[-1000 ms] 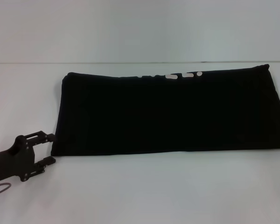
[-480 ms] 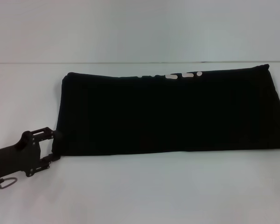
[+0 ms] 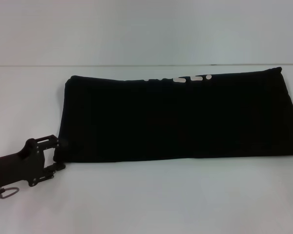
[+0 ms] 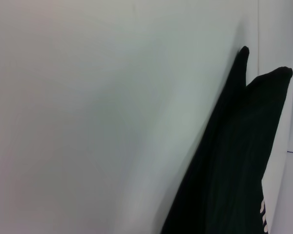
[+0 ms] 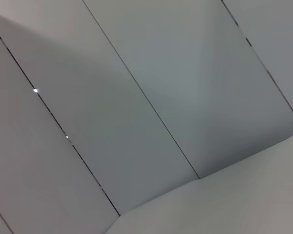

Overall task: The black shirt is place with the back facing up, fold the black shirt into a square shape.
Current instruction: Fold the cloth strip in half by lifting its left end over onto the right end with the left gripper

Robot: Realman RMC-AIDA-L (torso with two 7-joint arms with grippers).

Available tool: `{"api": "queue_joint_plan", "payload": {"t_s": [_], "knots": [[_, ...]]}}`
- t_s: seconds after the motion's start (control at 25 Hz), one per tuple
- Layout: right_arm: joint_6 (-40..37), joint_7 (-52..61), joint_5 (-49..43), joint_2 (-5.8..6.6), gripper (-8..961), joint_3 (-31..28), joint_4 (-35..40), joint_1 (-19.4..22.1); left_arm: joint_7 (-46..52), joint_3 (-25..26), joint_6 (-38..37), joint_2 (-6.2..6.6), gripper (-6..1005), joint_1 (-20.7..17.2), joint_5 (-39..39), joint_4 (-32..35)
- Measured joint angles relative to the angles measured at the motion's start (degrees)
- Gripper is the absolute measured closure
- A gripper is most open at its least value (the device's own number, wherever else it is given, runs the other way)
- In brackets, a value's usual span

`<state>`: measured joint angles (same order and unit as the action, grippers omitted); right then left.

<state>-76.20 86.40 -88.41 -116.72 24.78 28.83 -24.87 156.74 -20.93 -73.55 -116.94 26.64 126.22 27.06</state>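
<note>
A white table (image 3: pixel 136 200) fills my head view, smooth and bare-looking around the cloth. On it lies the black shirt (image 3: pixel 176 119), already folded into a long flat band running from my left across to the right edge of view; it is soft, matte, faintly ribbed, with a sliver of white lettering (image 3: pixel 190 78) peeking along its far edge. My left gripper (image 3: pixel 56 153) sits at the band's near left corner, its fingers apart with the corner just between or against them; I cannot tell whether they touch cloth. My right gripper is out of sight. I judge the risk is pinching only the top layer, so the fold would peel open, or dragging the band askew, leaving a crooked square.
</note>
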Motion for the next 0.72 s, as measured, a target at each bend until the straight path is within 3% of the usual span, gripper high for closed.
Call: {"api": "queue_joint_plan", "payload": {"t_s": [0.72], "knots": [[0.00,0.22,0.08,-0.04,165,0.00,0.00,-0.09,-0.42,-0.07,3.11,-0.31,341,3.25,-0.06,-1.27]]}}
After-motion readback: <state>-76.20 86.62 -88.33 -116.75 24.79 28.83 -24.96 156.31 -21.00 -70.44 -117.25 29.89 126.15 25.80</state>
